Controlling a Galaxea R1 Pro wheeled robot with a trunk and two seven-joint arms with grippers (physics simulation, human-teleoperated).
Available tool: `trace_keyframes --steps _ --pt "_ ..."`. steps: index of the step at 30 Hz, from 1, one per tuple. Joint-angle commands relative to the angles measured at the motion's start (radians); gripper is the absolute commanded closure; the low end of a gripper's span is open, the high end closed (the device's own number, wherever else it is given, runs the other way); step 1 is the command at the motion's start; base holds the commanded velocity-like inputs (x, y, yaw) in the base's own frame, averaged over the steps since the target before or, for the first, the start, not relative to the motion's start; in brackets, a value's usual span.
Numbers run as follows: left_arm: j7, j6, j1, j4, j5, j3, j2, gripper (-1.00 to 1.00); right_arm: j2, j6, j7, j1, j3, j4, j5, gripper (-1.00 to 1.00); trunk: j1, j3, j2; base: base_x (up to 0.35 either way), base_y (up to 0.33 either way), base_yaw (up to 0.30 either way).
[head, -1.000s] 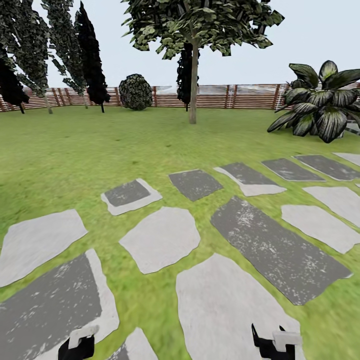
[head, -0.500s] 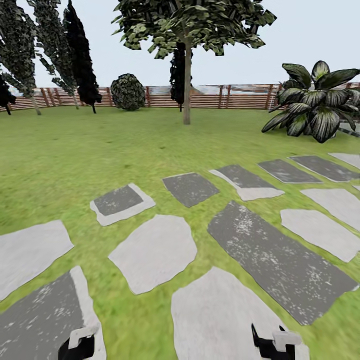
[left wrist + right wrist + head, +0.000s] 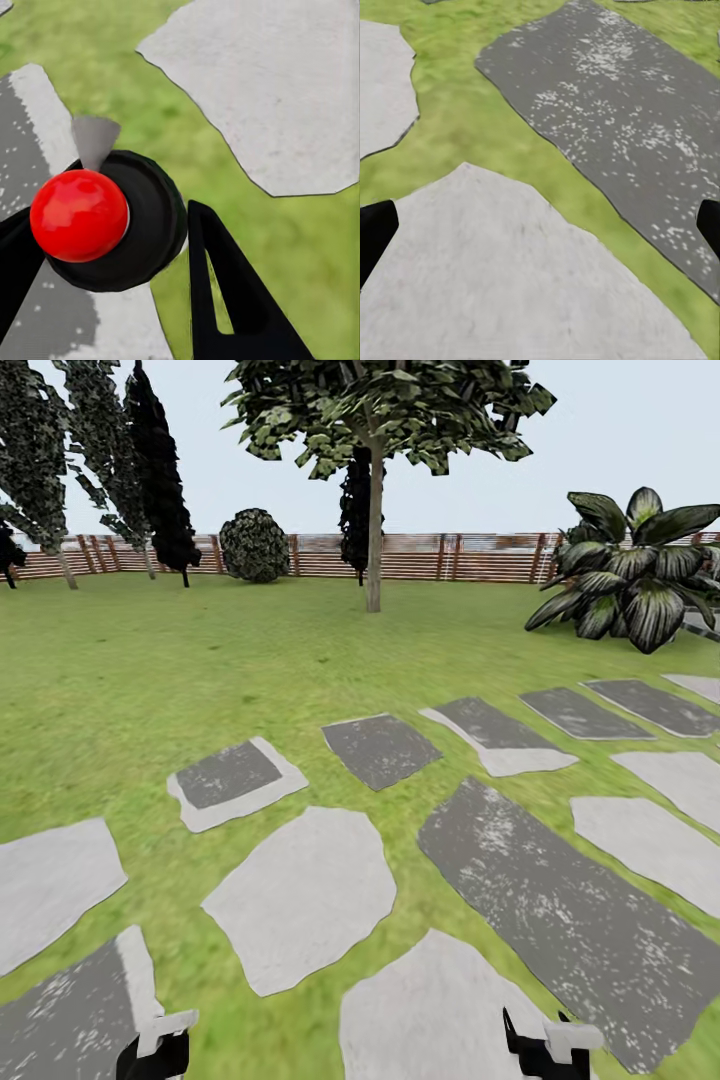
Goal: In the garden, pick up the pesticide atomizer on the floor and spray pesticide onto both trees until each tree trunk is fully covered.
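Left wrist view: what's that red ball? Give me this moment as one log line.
left tool: shut on pesticide atomizer | right tool: open | ahead: tree trunk | under: stepping stones

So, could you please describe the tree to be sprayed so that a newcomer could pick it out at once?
Look across the lawn to the slatted wooden fence at the back. Just in front of it, near the middle, stands the tree with a wide leafy crown. Unlike the narrow, near-black trees to its left and the round bush beside them, it has a bare, pale, slender trunk.

atomizer (image 3: 112, 221) body visible under red top
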Motion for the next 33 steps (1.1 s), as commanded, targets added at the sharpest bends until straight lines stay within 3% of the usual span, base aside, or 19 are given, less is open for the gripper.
trace_keyframes --steps 1,12,33 --pt "-0.001 -0.003 -0.001 0.001 0.008 -0.001 0.000 1.00 0.000 -0.003 0.000 -0.001 -0.003 0.001 0.001 -1.00 0.000 -0.001 0.000 0.337 0.000 -0.019" --pt "-0.001 -0.002 -0.001 0.001 0.008 -0.001 0.000 1.00 0.000 -0.003 0.000 -0.001 -0.003 0.001 0.001 -1.00 0.000 -0.001 0.000 0.337 0.000 -0.211" --pt "-0.001 -0.003 -0.001 0.001 0.008 -0.001 0.000 1.00 0.000 -0.003 0.000 -0.001 -0.004 0.001 0.001 -1.00 0.000 -0.001 0.000 0.337 0.000 -0.008"
